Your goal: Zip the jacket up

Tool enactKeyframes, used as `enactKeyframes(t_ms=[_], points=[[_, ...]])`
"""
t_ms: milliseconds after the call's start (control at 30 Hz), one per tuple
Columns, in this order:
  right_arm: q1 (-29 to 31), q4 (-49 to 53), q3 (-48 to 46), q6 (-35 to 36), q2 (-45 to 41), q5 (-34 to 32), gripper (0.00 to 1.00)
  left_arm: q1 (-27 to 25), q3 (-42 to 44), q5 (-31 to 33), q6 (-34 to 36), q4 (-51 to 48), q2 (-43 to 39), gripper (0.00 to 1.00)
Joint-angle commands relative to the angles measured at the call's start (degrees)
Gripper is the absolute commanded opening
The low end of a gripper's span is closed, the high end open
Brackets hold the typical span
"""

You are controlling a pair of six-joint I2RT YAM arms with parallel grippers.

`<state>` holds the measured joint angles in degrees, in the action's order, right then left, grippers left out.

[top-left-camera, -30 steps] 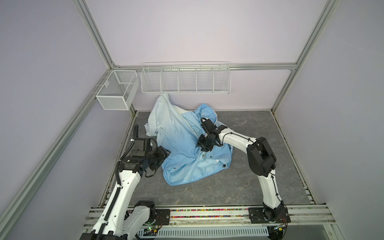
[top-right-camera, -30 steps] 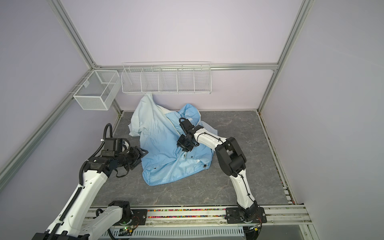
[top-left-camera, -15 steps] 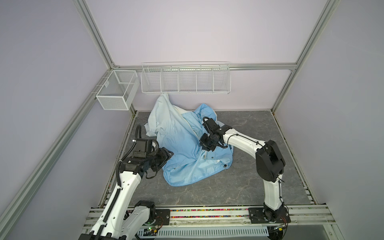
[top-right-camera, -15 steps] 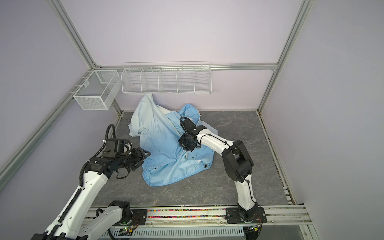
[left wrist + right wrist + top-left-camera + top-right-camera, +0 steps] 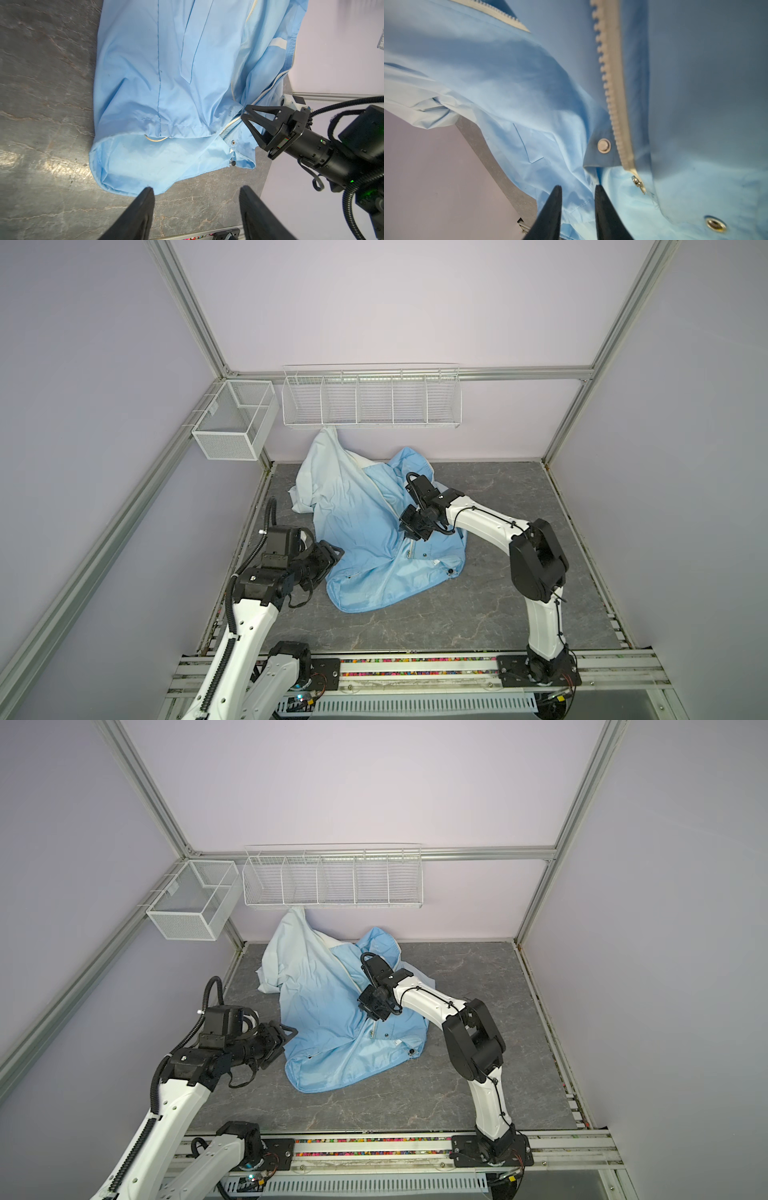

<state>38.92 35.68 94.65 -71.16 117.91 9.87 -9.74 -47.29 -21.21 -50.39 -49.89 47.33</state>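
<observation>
Your worktop [image 5: 519, 497] is a grey slab walled on three sides. Its right half and front strip are bare, so that is the open room for spreading cloth.

The jacket [image 5: 357, 522] lies heaped toward the rear left corner. Its pale upper part climbs the back wall to just under the wire basket [image 5: 370, 406], and its blue hem points at the front edge. Bunched like this, the two front edges do not lie side by side. I judge that is why both arms work at the hem end, where the zip must be started.

Your right tool [image 5: 409, 533] sits on the cloth mid-heap at the low end of the zipper [image 5: 616, 104]. Its jaws are drawn close with a narrow gap, and cloth lies at the tips. Whether any cloth is pinched you cannot tell.

Your left tool [image 5: 332, 558] hovers just off the hem's left side, jaws wide apart and empty, probably placed to pin the hem. It has little room there, with the worktop's left edge and wall close behind it.

The toothed tape seen from the right wrist stands unjoined. It ends in a small metal piece [image 5: 638, 182], slider or pin I cannot say, just beside the tips and not between them. A snap [image 5: 604, 145] sits on the flap next to it.
</observation>
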Motion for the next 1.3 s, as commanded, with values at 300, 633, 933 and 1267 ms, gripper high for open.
enactKeyframes(t_ms=[300,633,933,1267], points=[[-1.02,1.47,5.54,0.04,6.75,0.4,0.26,0.33,-0.32,1.98,-0.14,-4.92,-2.58,0.66],[0.22,2.61,6.87,2.86,5.73,2.85,0.07,0.33,1.2,3.35,-2.41,-5.46,-5.9,0.66],[4.92,1.93,-2.74,2.16,-9.45,3.45,0.07,0.33,1.11,5.59,-4.8,-4.62,-6.61,0.66],[10.51,2.56,-16.48,2.07,-21.22,4.75,0.07,0.33,-3.81,8.63,-4.15,-3.95,-0.39,0.66]])
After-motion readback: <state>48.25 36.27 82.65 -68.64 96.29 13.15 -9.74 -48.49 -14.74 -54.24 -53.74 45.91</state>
